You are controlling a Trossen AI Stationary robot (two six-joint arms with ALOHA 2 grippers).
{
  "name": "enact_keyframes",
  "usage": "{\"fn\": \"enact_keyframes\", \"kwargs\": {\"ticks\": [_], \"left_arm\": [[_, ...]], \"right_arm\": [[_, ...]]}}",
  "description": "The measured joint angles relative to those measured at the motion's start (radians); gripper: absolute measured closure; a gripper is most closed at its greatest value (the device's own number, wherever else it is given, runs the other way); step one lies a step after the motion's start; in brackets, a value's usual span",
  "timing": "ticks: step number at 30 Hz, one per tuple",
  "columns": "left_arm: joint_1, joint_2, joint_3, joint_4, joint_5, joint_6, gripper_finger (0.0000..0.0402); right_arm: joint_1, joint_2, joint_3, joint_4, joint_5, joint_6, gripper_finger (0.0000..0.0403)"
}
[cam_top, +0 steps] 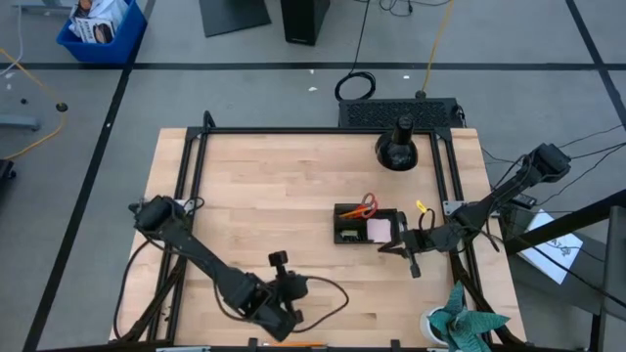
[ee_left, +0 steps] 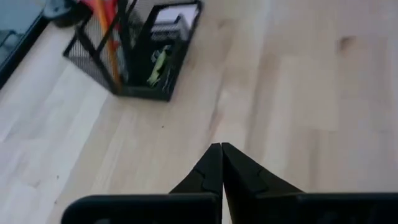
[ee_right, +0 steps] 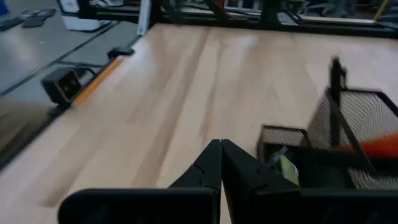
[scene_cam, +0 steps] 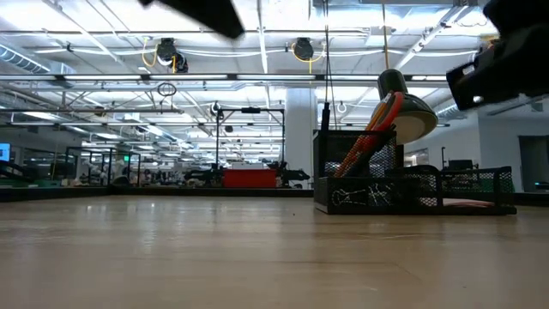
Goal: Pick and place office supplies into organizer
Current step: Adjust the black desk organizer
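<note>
The black organizer (cam_top: 366, 225) sits on the wooden surface (cam_top: 274, 196), its long side running left to right. Red scissors (cam_top: 366, 206) stand in it, handles up. The right claw (cam_top: 403, 250) is closed and empty just beside it. The left claw (ee_left: 221, 163) is closed and empty, well apart.

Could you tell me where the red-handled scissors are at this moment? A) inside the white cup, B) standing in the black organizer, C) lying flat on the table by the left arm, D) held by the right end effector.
B: the red-handled scissors stand in the organizer, handles showing above its rim.
</note>
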Motion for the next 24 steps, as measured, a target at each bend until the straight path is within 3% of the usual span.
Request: {"fn": "enact_keyframes", "kwargs": {"ticks": [5, 11, 17, 24], "left_arm": [[0.027, 0.0, -0.134, 0.112, -0.034, -0.056, 0.0394], [0.094, -0.011, -0.299, 0.238, -0.112, -0.193, 0.0398], [0.206, -0.01, -0.393, 0.417, -0.126, -0.245, 0.0392], [0.301, -0.011, -0.411, 0.464, -0.127, -0.24, 0.0391]], "right_arm": [[0.024, 0.006, 0.199, -0.34, 0.058, 0.057, 0.0403], [0.069, 0.049, 0.42, -0.87, 0.163, 0.366, 0.0403], [0.092, 0.082, 0.437, -1.12, 0.182, 0.673, 0.0403], [0.092, 0.125, 0.437, -1.327, 0.18, 0.93, 0.0403]]}}
